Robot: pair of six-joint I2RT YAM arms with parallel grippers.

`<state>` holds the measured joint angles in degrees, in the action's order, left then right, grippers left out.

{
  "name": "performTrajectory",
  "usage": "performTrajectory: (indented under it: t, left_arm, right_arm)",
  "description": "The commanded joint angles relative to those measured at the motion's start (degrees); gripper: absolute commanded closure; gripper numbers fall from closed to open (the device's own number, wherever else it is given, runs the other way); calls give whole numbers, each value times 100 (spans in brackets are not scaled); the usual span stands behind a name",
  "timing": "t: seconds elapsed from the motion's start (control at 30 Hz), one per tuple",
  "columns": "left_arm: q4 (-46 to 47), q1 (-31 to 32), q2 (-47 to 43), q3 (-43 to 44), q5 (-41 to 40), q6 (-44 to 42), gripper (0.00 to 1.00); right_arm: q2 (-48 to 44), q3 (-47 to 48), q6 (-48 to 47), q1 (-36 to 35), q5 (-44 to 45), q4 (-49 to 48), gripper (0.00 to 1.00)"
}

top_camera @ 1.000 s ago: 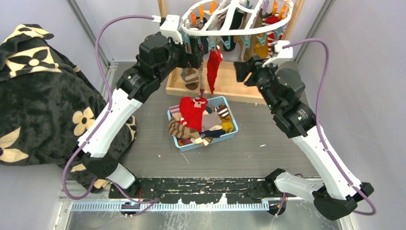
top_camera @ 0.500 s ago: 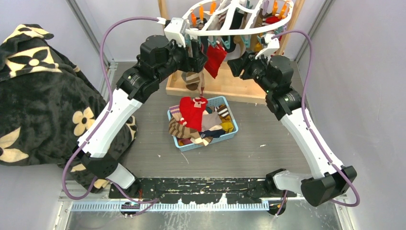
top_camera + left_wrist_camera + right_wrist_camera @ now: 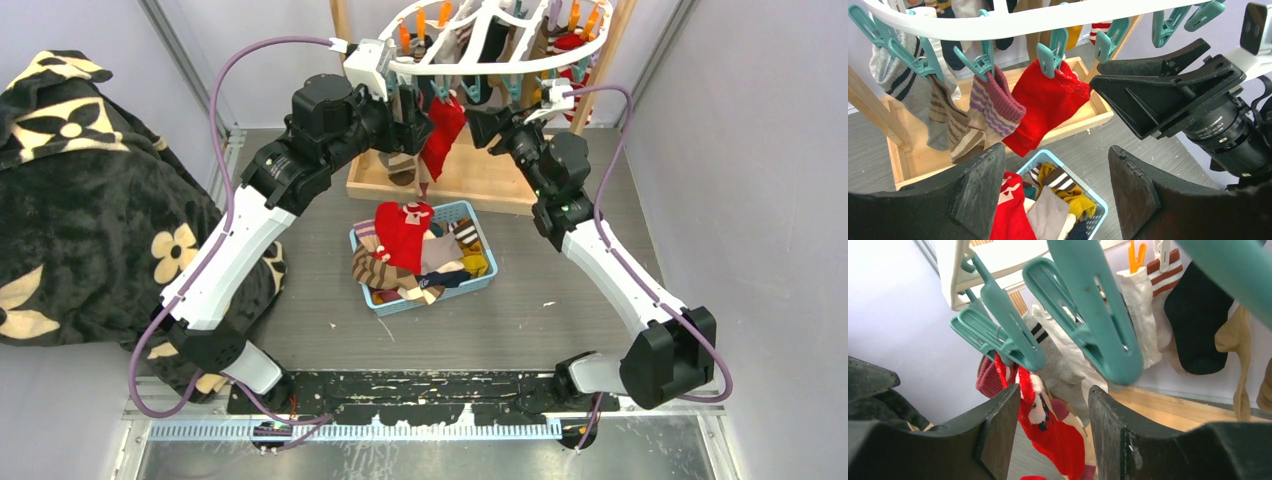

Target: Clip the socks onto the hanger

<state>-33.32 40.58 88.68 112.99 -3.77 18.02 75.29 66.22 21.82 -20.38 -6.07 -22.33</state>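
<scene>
The white oval hanger [image 3: 480, 45] hangs at the top centre with teal and orange clips and several socks on it. A red sock [image 3: 441, 128] hangs from a teal clip [image 3: 1050, 52] at its near rim; it also shows in the left wrist view [image 3: 1048, 105], beside a purple-striped sock [image 3: 993, 100]. My left gripper [image 3: 418, 110] is open and empty just left of the red sock, its fingertips [image 3: 973, 185] beside it. My right gripper [image 3: 478, 125] is open and empty just right of the sock, under teal clips [image 3: 1098, 315]. More socks fill the blue basket [image 3: 485, 240].
The wooden stand's tray base [image 3: 480, 185] sits under the hanger, with its posts [image 3: 600, 55] behind. The black floral blanket [image 3: 90, 200] covers the left side. The grey side walls stand close. The right gripper's body [image 3: 1168, 90] is near the left fingers.
My right arm has swung down and left to the hanger's near rim, beside the red sock. The red sock, hanging long a second ago, still hangs long. The left arm barely moved.
</scene>
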Motion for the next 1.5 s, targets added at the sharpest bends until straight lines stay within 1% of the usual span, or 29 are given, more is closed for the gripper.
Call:
performTrajectory:
  t: [0.0,0.1,0.2,0.37,0.5,0.6,0.77,0.9,1.1,1.23,1.47]
  left_arm:
    - [99,-21,-229,94,104,61,25]
    - [96,-24,-213,132,119,70,25]
    - [69,-21,-136,214,162,63,26]
    - [50,-21,168,529,223,75,33]
    - [-5,9,538,919,302,144,40]
    - [-14,91,859,1235,230,38,42]
    - [-157,131,1351,1846,-65,78,46]
    - [28,134,1384,1814,-624,-56,48]
    - [333,129,1324,1612,-1378,-391,48]
    - [361,126,1415,1729,-1682,-479,47]
    - [98,57,1713,2165,-1843,-508,47]
  right_arm:
    - [-47,-496,178,8,210,-1704,42]
    - [-256,-981,174,8,426,-1938,42]
    - [-562,-1455,83,8,552,-1950,42]
    - [-948,-1985,54,8,830,-1935,42]
    - [-867,-2156,308,10,953,-2202,42]
    - [-761,-2155,443,8,1015,-2447,42]
    - [-717,-2027,460,8,991,-2441,42]
    - [-730,-2013,470,8,928,-2417,42]
    - [-741,-2078,543,8,884,-2500,41]
    - [-695,-2078,611,8,824,-2589,42]
    - [-653,-2012,658,8,742,-2586,42]
